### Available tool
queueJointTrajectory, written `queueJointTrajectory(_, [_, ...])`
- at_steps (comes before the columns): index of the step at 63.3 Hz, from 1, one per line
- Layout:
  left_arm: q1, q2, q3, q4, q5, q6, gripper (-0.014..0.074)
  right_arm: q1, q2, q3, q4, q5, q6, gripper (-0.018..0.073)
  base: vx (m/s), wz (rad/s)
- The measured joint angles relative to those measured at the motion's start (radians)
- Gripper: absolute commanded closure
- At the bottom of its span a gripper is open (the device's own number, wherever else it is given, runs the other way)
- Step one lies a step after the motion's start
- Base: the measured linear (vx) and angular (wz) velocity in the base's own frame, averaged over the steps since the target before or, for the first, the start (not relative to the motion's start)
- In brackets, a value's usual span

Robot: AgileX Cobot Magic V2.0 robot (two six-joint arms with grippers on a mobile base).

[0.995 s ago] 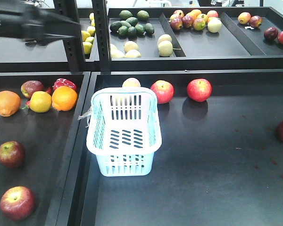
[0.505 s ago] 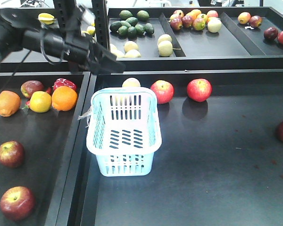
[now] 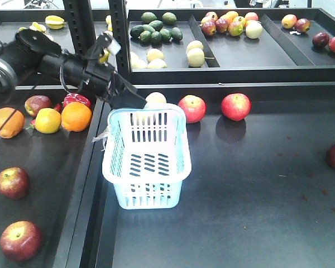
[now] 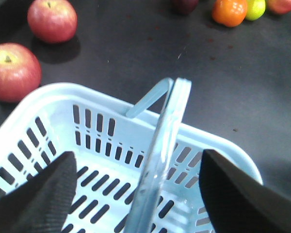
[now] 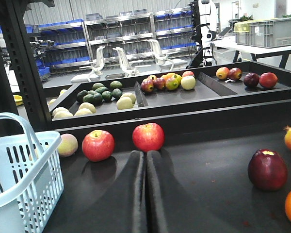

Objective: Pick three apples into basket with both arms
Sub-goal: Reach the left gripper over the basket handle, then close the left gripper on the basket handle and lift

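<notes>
Down from the upper shelf (image 3: 301, 53), my left end effector (image 4: 136, 165) has reached the handle of the basket (image 3: 147, 137), spread wide; my right end effector (image 5: 146, 162) is pressed closed. Two red apples (image 3: 192, 108) (image 3: 235, 106) lie just beyond.

My left arm (image 3: 56, 61) is black and jointed, with thin dark cables (image 3: 61, 85) looping and a pale grey box (image 3: 106, 42) just behind my left claw (image 3: 133, 99). Its fingers (image 4: 39, 194) are matte black, finely textured.
</notes>
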State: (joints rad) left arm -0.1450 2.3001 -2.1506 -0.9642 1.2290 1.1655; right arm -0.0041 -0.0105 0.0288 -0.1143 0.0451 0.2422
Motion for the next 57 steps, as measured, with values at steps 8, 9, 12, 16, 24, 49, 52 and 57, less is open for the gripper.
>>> queueJointTrajectory(8, [0.0, 0.023, 0.0, 0.018, 0.0, 0.001, 0.0083, 0.0, 0.0, 0.0, 0.0, 0.0, 0.0, 0.0561, 0.0, 0.0])
queueJointTrajectory(9, [0.0, 0.026, 0.0, 0.023, 0.0, 0.001, 0.0083, 0.0, 0.0, 0.0, 0.0, 0.0, 0.0, 0.0561, 0.0, 0.0])
queueJointTrajectory(12, [0.0, 0.036, 0.0, 0.039, 0.0, 0.002, 0.0085, 0.0, 0.0, 0.0, 0.0, 0.0, 0.0, 0.0561, 0.0, 0.0])
queueJointTrajectory(16, [0.0, 0.048, 0.0, 0.063, -0.001, 0.002, 0.0094, 0.0, 0.0, 0.0, 0.0, 0.0, 0.0, 0.0561, 0.0, 0.0])
queueJointTrajectory(24, [0.0, 0.069, 0.0, 0.089, -0.001, 0.002, 0.0145, 0.0, 0.0, 0.0, 0.0, 0.0, 0.0, 0.0561, 0.0, 0.0])
queueJointTrajectory(49, [-0.006, 0.076, 0.0, 0.081, 0.002, -0.005, 0.0605, 0.0, 0.0, 0.0, 0.0, 0.0, 0.0, 0.0561, 0.0, 0.0])
queueJointTrajectory(52, [-0.007, 0.075, 0.0, 0.071, -0.013, -0.018, 0.0605, 0.0, 0.0, 0.0, 0.0, 0.0, 0.0, 0.0561, 0.0, 0.0])
queueJointTrajectory(57, [-0.01, 0.067, 0.0, 0.066, -0.013, -0.046, 0.0604, 0.0, 0.0, 0.0, 0.0, 0.0, 0.0, 0.0561, 0.0, 0.0])
